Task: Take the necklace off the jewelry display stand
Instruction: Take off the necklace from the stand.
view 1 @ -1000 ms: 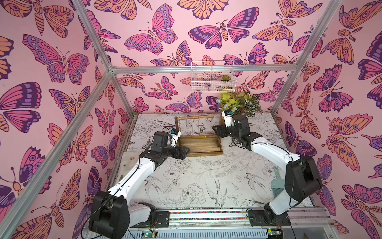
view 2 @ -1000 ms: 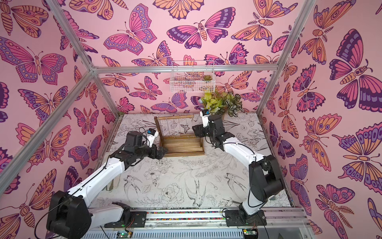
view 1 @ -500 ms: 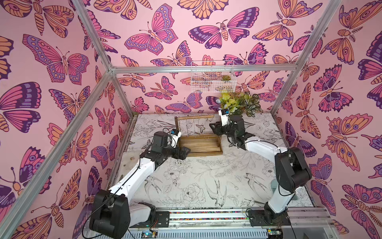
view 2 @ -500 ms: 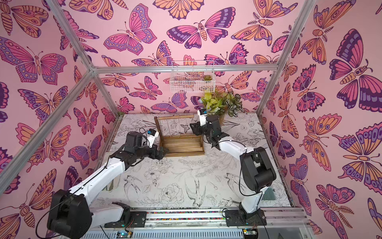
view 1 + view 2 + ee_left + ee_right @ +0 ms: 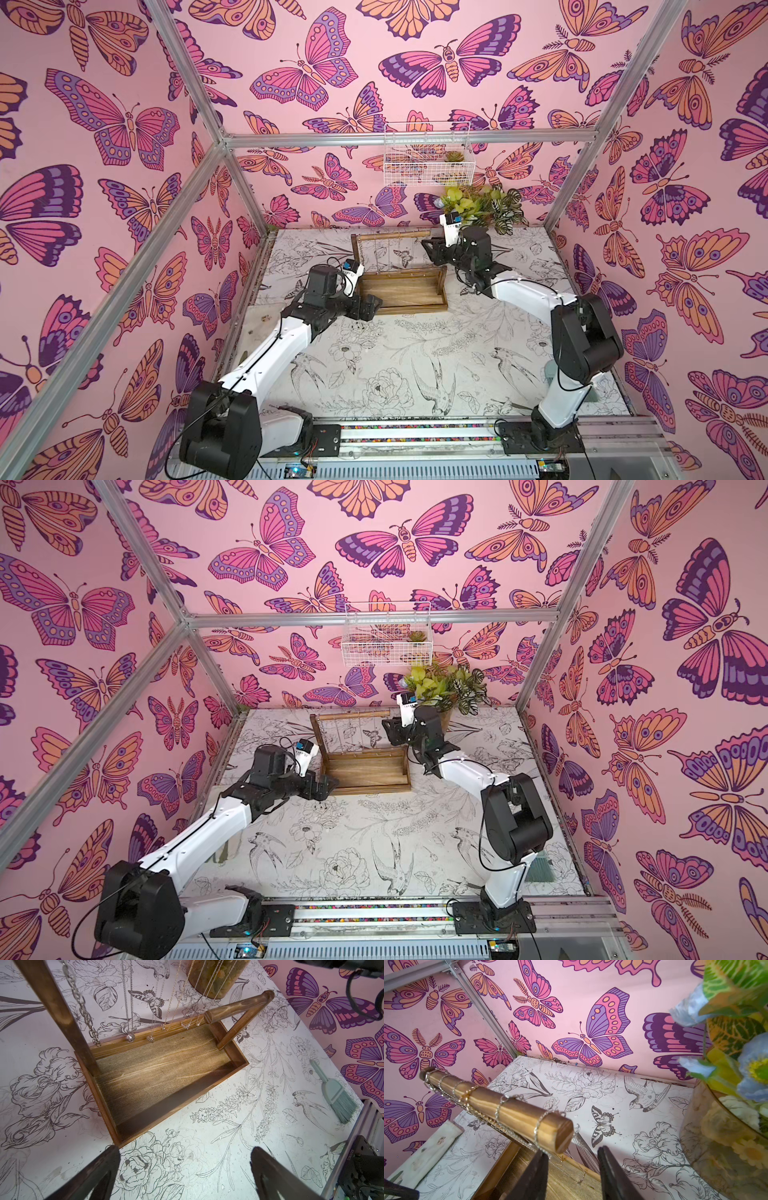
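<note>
The brown wooden jewelry display stand (image 5: 401, 293) (image 5: 365, 773) stands at the back of the table, its tray (image 5: 162, 1072) bare. Several thin chains hang from its round top bar (image 5: 390, 235) (image 5: 508, 1109). The necklace (image 5: 538, 1126) nearest the bar's end loops round it and hangs down beside one finger (image 5: 538, 1167) of my right gripper (image 5: 428, 249) (image 5: 388, 731) (image 5: 572, 1150). Those jaws stand apart just under the bar's end, holding nothing. My left gripper (image 5: 372, 305) (image 5: 328, 785) (image 5: 185, 1150) is wide open over the table, by the tray's front left corner.
A potted plant (image 5: 482, 205) in a glass pot (image 5: 716, 1147) stands close behind my right gripper. A white wire basket (image 5: 426, 153) hangs on the back wall. A small teal brush (image 5: 336, 1093) lies near the right wall.
My right gripper has moved in towards the end of the top bar, and its jaws have narrowed. The left arm has stayed still.
</note>
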